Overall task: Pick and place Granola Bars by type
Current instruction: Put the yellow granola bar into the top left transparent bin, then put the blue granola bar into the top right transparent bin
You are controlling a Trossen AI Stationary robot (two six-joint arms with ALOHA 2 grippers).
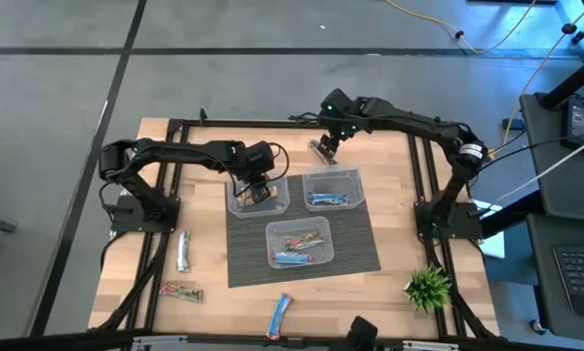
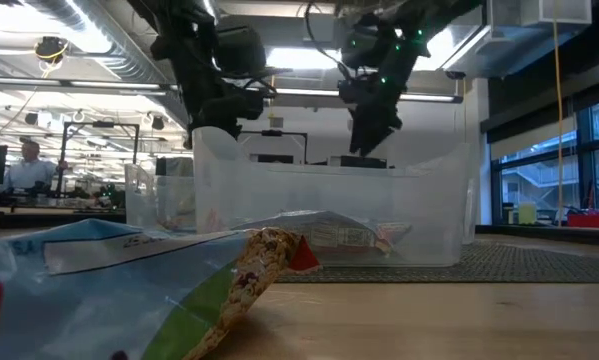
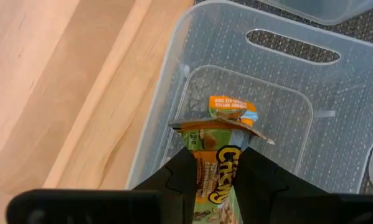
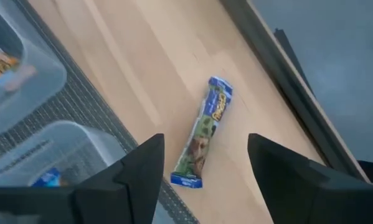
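Note:
My left gripper (image 3: 222, 182) hovers over the left clear tub (image 1: 241, 203) on the dark mat and is shut on a green-orange granola bar (image 3: 218, 155). My right gripper (image 4: 205, 138) is open, above a green bar with blue ends (image 4: 212, 112) that lies flat on the wood near the table's far edge; its fingers stand on either side of the bar and clear of it. The right tub (image 1: 355, 177) holds blue bars (image 1: 330, 199); the near tub (image 1: 270, 234) holds mixed bars. A silver bar (image 1: 183, 250), a red-green bar (image 1: 181, 290) and a blue bar (image 1: 280, 315) lie loose on the table. My left gripper pinches the green-orange bar between its two fingers (image 3: 185, 177), coming from above and pointing down. The fingers lie across the bar, back from its crimped free end (image 3: 226, 117), which sticks out past them. The bar is lifted clear and hangs over the tub's floor (image 3: 279, 106).
A grey woven mat (image 1: 365, 249) carries the three tubs. A small green potted plant (image 1: 428, 288) stands near the table's right near corner. Black frame rails (image 1: 423, 166) run along the table's sides. Bare wood shows left of the mat (image 1: 199, 210). A person (image 2: 24, 165) is far off in the room.

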